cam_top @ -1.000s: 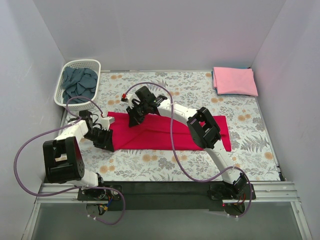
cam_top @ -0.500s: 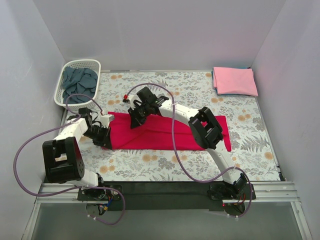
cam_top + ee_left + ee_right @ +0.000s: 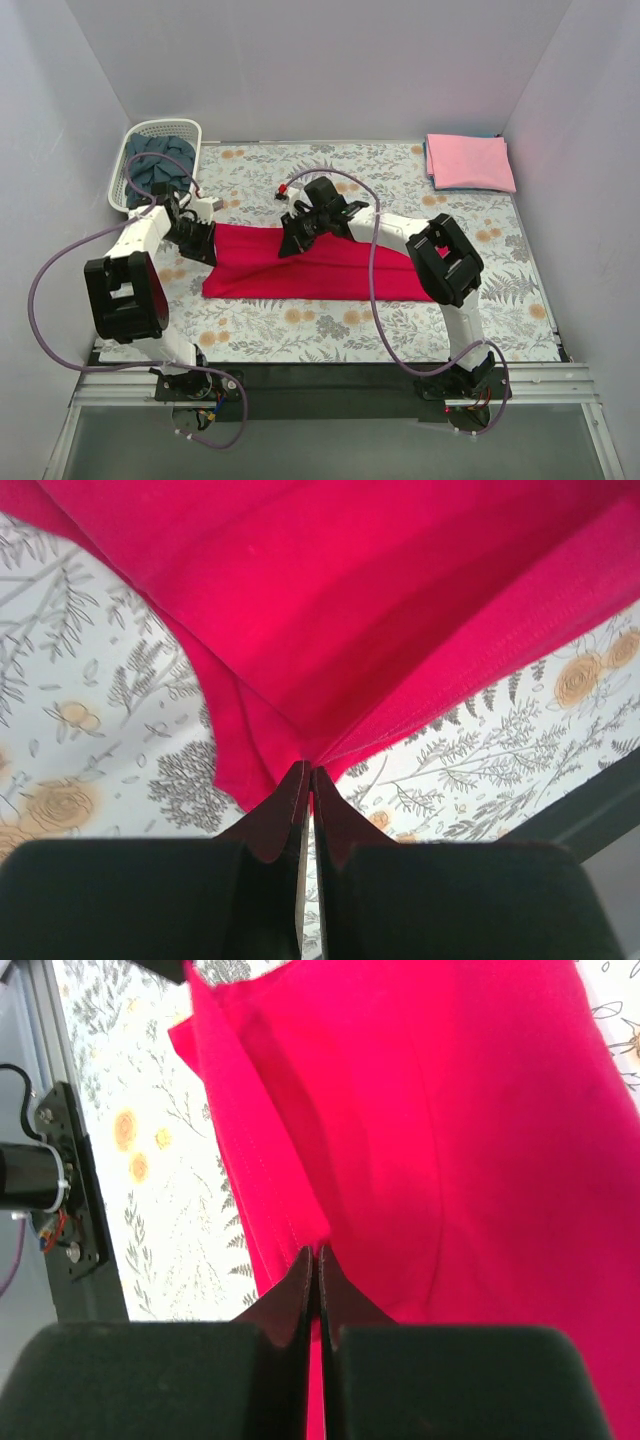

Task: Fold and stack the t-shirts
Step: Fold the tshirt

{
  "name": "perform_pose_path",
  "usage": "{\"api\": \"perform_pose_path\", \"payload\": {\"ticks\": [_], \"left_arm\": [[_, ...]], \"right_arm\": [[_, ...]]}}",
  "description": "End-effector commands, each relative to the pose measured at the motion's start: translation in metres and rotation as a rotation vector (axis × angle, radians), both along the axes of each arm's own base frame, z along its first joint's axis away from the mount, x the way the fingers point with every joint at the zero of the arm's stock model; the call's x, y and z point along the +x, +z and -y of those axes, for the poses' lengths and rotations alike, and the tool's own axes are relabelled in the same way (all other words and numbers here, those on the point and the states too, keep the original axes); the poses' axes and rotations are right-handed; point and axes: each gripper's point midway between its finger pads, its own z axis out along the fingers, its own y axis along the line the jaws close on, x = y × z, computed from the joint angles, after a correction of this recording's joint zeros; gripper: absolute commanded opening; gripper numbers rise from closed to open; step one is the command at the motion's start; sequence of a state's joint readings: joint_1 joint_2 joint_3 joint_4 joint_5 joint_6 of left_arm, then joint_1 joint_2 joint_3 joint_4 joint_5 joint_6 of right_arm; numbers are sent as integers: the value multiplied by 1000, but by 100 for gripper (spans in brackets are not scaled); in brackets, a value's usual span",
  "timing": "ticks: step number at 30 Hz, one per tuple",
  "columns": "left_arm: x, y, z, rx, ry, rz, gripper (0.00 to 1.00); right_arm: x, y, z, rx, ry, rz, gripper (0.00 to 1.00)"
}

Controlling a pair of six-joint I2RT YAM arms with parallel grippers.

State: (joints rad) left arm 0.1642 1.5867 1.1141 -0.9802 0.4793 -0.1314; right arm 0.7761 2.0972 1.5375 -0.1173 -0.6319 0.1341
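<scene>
The bright red t-shirt (image 3: 330,270) lies across the middle of the floral cloth, its far left edge lifted. My left gripper (image 3: 200,245) is shut on its left corner; the left wrist view shows the red t-shirt (image 3: 380,610) pinched at my left gripper (image 3: 308,770). My right gripper (image 3: 292,240) is shut on a fold in the shirt's middle, and the red t-shirt (image 3: 450,1130) is pinched at my right gripper (image 3: 319,1252). The light pink t-shirt (image 3: 470,162) lies folded at the far right. The slate-blue t-shirt (image 3: 155,165) is bunched in the basket.
The white lattice basket (image 3: 128,150) stands at the far left corner. The floral grey cloth (image 3: 340,325) covers the table. White walls close in three sides. The black rail (image 3: 330,380) with the arm bases runs along the near edge.
The left gripper has lifted the red shirt's left end and carried it away from the bases. The left arm swung toward the basket; the shirt's left part now hangs raised.
</scene>
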Motion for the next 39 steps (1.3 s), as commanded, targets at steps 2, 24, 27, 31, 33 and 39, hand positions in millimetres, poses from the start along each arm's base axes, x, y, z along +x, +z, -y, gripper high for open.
{"api": "perform_pose_path", "payload": {"ticks": [2, 24, 27, 31, 33, 39], "left_arm": [[27, 9, -7, 25, 2, 39, 0], [96, -3, -1, 45, -9, 80, 0], [101, -5, -3, 53, 5, 83, 8], [107, 10, -6, 66, 22, 121, 28], [105, 23, -5, 62, 32, 147, 35], [76, 52, 20, -51, 88, 149, 40]], "right_arm": [[9, 32, -10, 146, -63, 43, 1], [79, -1, 4, 70, -265, 129, 1], [84, -3, 3, 63, -275, 142, 11], [91, 10, 10, 30, -289, 194, 70], [92, 17, 23, 4, -276, 219, 71], [73, 33, 102, -170, -204, 293, 69]]}}
